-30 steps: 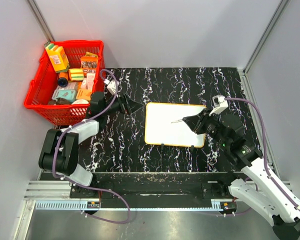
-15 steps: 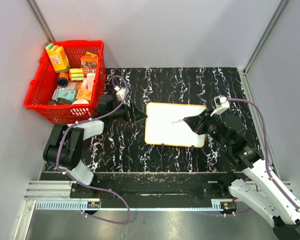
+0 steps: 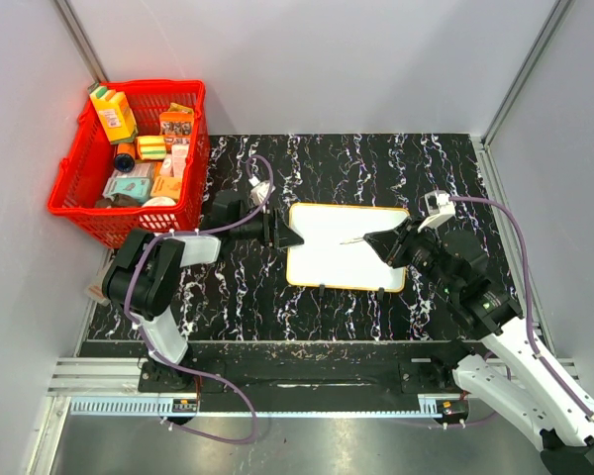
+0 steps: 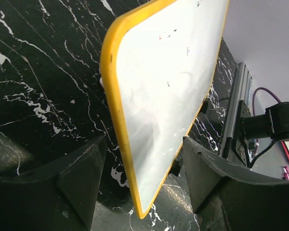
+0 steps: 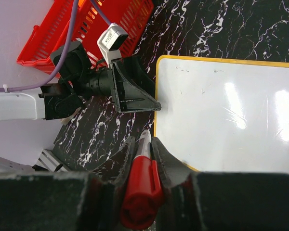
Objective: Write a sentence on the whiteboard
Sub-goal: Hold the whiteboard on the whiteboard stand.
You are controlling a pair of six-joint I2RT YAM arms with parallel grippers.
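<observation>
The whiteboard (image 3: 346,262) stands at a slant on the black marbled table, white with an orange-yellow rim. Its face (image 5: 231,110) shows only faint specks, and no sentence is in view. My left gripper (image 3: 295,240) is at the board's left edge. In the left wrist view its jaws (image 4: 144,142) stand apart with the board's left edge (image 4: 149,144) between them and a gap on each side. My right gripper (image 5: 142,142) is shut on a red marker (image 5: 142,185), whose tip points at the board's left part (image 3: 348,239).
A red basket (image 3: 148,87) full of packets stands at the back left, close behind the left arm. Grey walls close in the table at the back and both sides. Bare black tabletop (image 3: 376,168) lies behind the board.
The left arm has reached right from the basket's side to the whiteboard's left edge, and its jaws have narrowed around that edge. The right arm with the marker has barely moved.
</observation>
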